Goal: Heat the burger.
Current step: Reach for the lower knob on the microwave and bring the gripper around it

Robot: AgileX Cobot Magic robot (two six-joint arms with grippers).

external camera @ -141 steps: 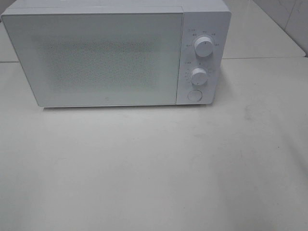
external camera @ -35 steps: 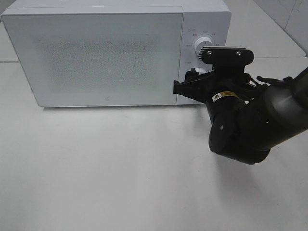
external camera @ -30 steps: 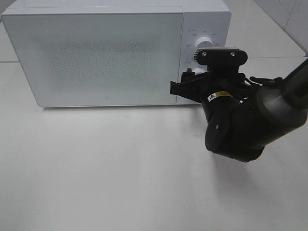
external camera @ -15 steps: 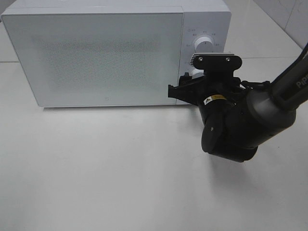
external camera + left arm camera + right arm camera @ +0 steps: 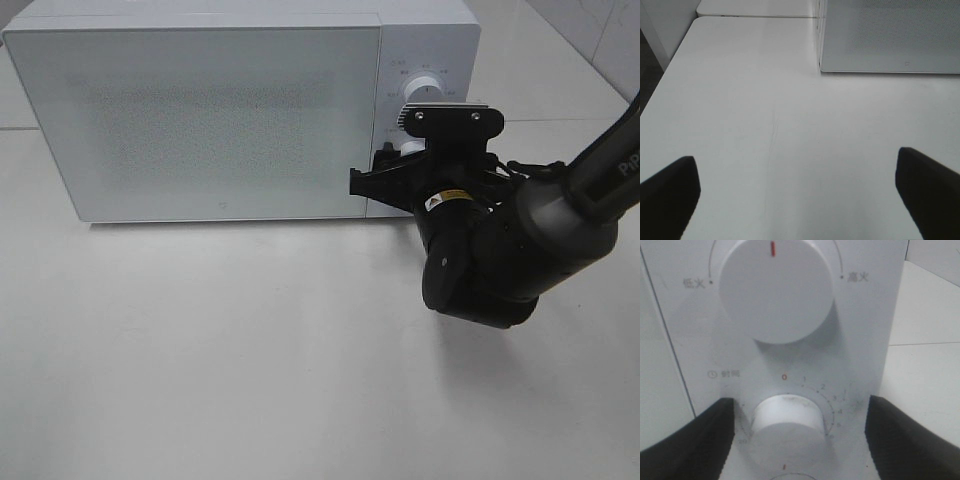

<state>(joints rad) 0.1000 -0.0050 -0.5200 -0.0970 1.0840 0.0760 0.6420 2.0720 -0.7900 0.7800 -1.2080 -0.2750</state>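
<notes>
Left gripper [image 5: 795, 160]: fingers spread wide over bare white table [image 5: 250, 380], nothing between them. Right arm [image 5: 500, 260]: black, reaching in toward control panel. Right gripper [image 5: 800, 402]: fingers apart, flanking lower knob [image 5: 787, 420], gap showing on each side. Upper knob [image 5: 775, 290]: red mark pointing straight up. Microwave [image 5: 200, 120]: white, at far side of table, door [image 5: 190, 110] closed. Burger: not seen in any view; place, facing and long axis cannot be told.
</notes>
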